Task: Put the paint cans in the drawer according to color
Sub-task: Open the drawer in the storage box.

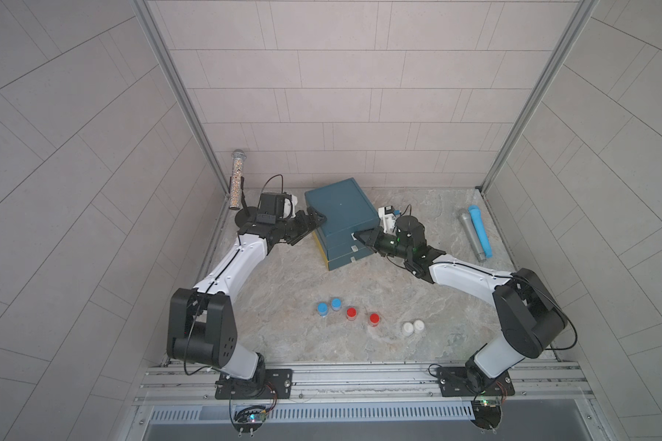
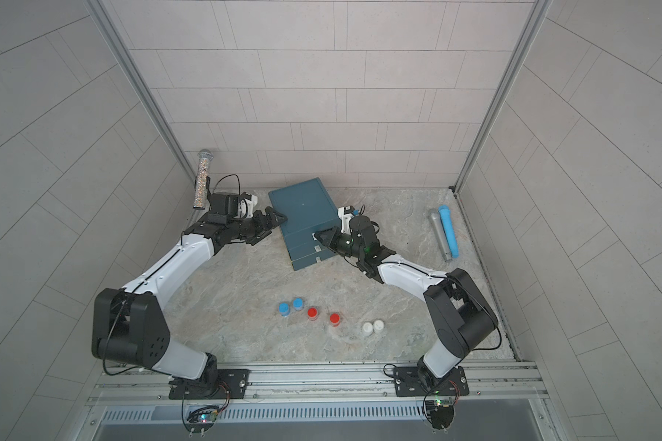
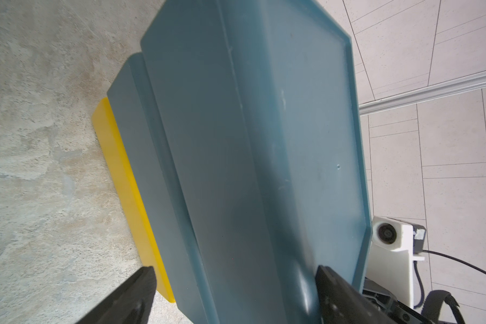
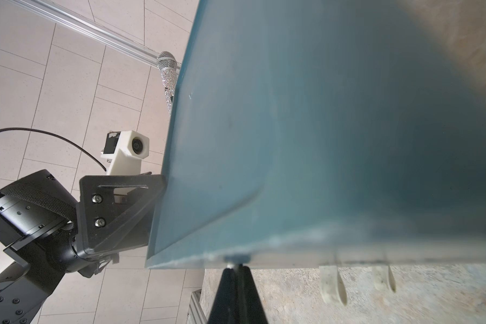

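Six paint cans stand in a row on the front half of the table: two blue (image 1: 322,308) (image 1: 336,304), two red (image 1: 352,313) (image 1: 374,319), two white (image 1: 407,328) (image 1: 419,325). Behind them is the teal drawer unit (image 1: 339,214), all three drawers closed. My right gripper (image 1: 360,236) is at its front, shut on the top drawer's white handle (image 4: 230,263). The two lower handles (image 4: 333,283) hang free. My left gripper (image 3: 236,283) is open and straddles the unit's left edge, one finger (image 3: 331,283) on its top, the other beside its wall.
A silver microphone (image 1: 471,236) and a blue one (image 1: 480,231) lie side by side at the right of the table. A glittery microphone (image 1: 237,179) stands in a holder at the back left corner. The drawer unit sits on a yellow base (image 3: 124,179).
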### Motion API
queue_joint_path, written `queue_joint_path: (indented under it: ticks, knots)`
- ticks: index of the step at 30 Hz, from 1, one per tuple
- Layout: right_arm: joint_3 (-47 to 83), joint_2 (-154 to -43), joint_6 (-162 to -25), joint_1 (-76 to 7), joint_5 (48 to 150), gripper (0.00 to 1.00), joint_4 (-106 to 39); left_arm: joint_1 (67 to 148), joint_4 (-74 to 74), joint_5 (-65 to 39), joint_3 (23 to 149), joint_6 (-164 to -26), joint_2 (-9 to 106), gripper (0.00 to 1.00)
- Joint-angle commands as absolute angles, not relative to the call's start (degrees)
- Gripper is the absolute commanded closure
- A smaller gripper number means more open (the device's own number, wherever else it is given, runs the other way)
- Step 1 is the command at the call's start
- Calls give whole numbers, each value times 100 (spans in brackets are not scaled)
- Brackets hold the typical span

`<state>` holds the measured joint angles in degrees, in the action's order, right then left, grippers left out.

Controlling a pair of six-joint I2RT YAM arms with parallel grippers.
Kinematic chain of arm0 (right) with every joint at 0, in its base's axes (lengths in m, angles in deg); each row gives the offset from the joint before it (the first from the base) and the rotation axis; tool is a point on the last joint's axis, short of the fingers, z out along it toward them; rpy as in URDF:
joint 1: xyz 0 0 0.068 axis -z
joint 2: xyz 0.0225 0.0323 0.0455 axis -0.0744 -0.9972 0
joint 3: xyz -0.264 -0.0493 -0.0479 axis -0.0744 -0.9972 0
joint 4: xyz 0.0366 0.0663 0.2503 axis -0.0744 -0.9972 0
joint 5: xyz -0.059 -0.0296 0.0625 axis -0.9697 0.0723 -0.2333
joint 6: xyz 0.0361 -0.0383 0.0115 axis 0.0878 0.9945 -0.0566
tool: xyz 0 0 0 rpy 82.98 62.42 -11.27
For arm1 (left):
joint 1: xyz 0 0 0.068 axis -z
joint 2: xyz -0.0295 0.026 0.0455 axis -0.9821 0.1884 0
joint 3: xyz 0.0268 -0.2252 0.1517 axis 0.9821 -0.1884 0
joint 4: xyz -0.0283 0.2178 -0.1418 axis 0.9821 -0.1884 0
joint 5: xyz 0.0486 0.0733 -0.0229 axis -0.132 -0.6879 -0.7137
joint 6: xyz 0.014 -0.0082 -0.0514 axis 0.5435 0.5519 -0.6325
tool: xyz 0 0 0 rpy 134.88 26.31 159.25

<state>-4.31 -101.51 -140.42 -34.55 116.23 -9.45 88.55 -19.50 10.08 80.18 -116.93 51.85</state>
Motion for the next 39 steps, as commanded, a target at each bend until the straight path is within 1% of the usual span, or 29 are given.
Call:
queue_joint_path:
  ticks: [1,9,23,26,28,30,32,33,35,39]
  knots:
    - [-343,-9673,-13685,-3516,11655,100,-1430,8894,-2268,926,8103,-11567,5290,5]
    - [-580,-8983,-13222,-3515,11619,100,-2400,8895,-2285,856,8099,-11594,5290,5]
    - [-1168,-8074,-12673,-3577,11311,99,-3381,8893,-2285,831,8094,-11620,5296,5]
    - [-1106,-8018,-12508,-3591,11276,86,-3630,8893,-2283,841,8094,-11622,5316,5]
    - [-1007,-7969,-12358,-3601,11235,72,-3897,8895,-2289,836,8094,-11620,5320,5]
    - [-951,-7837,-12223,-3609,11084,61,-4182,8892,-2294,844,8092,-11612,5333,5]
    - [-882,-7653,-12086,-3609,10825,45,-4533,8891,-2309,848,8103,-11611,5333,5]
    - [-831,-7542,-11987,-3608,10651,41,-4797,8897,-2311,847,8103,-11605,5329,5]
    - [-663,-7349,-11783,-3608,10305,37,-5440,8898,-2352,825,8117,-11579,5328,5]
    - [-253,-7028,-11510,-3617,9233,36,-7229,8884,-2364,796,8128,-11559,5292,5]
